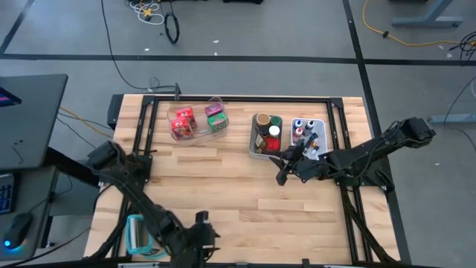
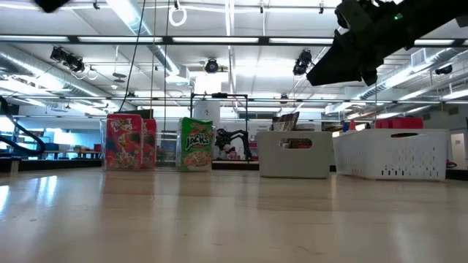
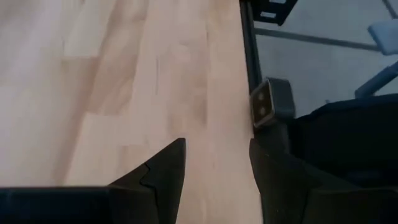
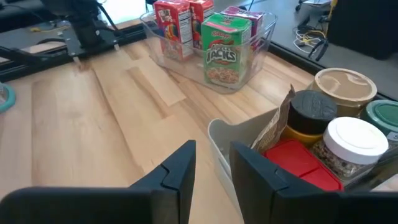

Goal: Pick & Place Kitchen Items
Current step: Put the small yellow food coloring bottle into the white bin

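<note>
- We are seeing the right tool [image 1: 283,176] hanging right of centre in the high view, just below the grey bin [image 1: 253,151]; its fingers are standing narrowly apart, holding nothing.
- We are seeing the left tool [image 1: 201,218] moving over the table's [image 1: 245,201] near edge, a little left of centre, fingers spread and empty.
- We are finding the red packets [image 1: 182,123] and green packet [image 1: 217,119] standing in the clear bin [image 1: 195,135], upper left of centre.
- We are finding jars [image 4: 348,146] sitting in the grey bin and small bottles [image 1: 303,131] in the white bin [image 1: 323,123].
</note>
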Tool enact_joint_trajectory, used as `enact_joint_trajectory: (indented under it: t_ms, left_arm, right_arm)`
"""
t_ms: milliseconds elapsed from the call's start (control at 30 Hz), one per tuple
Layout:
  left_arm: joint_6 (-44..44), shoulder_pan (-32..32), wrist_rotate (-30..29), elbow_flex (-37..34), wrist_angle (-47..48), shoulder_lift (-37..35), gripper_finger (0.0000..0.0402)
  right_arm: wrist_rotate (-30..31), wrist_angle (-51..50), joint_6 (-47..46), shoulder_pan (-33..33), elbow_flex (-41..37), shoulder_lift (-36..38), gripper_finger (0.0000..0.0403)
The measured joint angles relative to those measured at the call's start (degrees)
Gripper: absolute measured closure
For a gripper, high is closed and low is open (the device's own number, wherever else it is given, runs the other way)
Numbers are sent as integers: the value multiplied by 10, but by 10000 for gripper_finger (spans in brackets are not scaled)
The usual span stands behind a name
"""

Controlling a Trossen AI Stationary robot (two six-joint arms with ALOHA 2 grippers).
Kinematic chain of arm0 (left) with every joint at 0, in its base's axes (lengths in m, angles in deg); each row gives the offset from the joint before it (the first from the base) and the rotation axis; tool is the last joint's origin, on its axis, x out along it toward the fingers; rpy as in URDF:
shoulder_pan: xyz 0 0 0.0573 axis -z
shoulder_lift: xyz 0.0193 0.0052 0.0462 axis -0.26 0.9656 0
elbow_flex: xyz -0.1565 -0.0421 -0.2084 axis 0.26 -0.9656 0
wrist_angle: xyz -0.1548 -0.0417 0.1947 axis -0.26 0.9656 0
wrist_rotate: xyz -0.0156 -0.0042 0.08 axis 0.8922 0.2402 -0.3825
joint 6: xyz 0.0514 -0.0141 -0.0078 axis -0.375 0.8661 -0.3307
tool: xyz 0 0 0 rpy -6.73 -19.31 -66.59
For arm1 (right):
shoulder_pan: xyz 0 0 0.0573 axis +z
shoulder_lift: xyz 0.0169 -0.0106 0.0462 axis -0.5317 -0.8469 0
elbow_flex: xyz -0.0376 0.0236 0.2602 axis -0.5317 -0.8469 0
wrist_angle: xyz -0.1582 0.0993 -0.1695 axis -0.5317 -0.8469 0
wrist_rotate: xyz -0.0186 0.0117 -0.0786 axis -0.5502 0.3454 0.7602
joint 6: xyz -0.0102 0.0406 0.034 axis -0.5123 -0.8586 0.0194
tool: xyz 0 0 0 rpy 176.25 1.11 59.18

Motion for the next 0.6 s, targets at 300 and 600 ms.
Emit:
enact_joint_trajectory:
  t_ms: [300, 600]
  left_arm:
    - [108, 19, -29, 0, 15, 29, 215]
    - [128, 9, 35, 0, 86, 29, 215]
  right_arm:
    - [-2, 5, 0, 0, 0, 0, 293]
    - [-2, 5, 7, 0, 0, 0, 293]
